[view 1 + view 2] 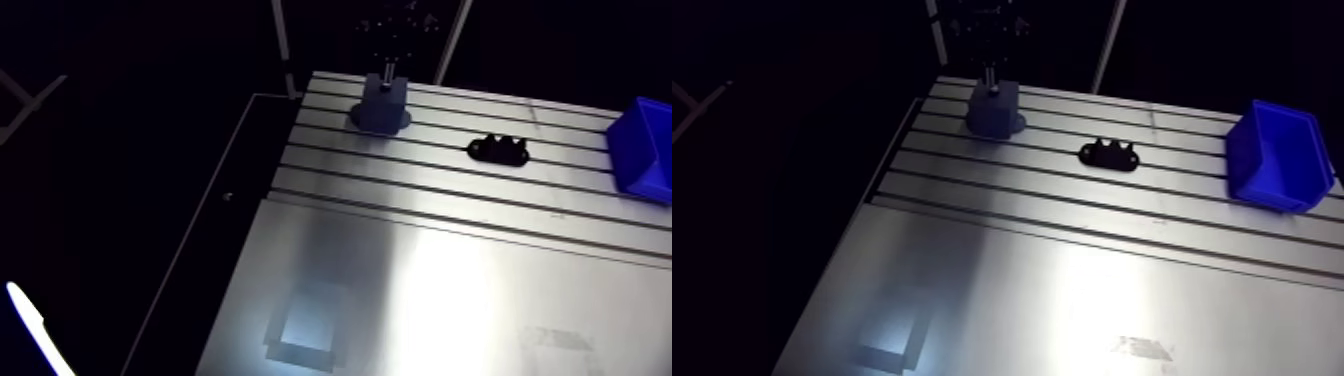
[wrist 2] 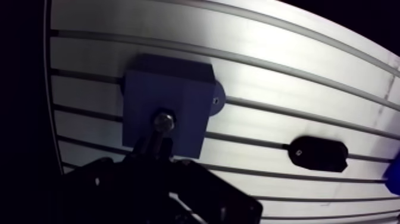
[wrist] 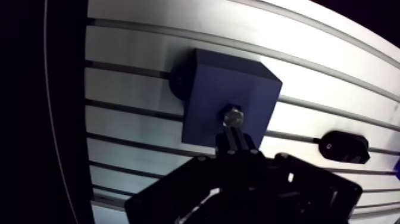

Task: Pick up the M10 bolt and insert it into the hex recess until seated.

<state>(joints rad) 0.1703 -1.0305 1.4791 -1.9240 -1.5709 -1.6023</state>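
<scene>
Your gripper (image 3: 236,138) had its fingers narrow, clamped on the M10 bolt (image 3: 233,116), upright over the blue block (image 3: 208,89) at the table's (image 1: 450,280) far left. Misaligned flats against the hex recess could have jammed it or made it slip in your grip.

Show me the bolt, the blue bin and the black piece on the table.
bolt (image 3: 233,116): wrist view, its shiny end.
blue bin (image 1: 1264,190): arm view, its near wall.
black piece (image 1: 1109,154): arm view, its middle.
</scene>
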